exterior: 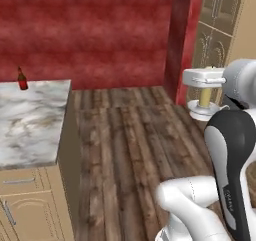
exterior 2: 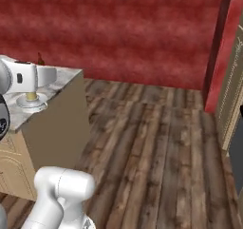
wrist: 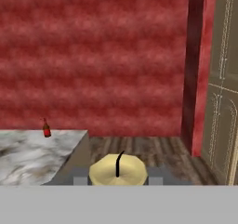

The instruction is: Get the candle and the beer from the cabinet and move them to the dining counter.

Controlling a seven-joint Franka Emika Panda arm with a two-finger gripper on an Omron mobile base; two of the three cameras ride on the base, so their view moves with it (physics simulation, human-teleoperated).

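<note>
My gripper is shut on the candle, a pale yellow stick standing upright in its silver dish holder. It hangs in the air over the wooden floor, to the right of the dining counter. In the hand view I look down on the candle top and its black wick, between my gripper fingertips. The right base view shows the candle below my gripper. The beer stands upright at the marble top's far edge, also seen as beer and beer. The cabinet is out of view.
A red wall runs behind the counter. Tall tan panelled cupboard doors stand at the right beyond a red pillar. Wooden floor lies open between the counter and those doors. The counter's tan base has doors facing me.
</note>
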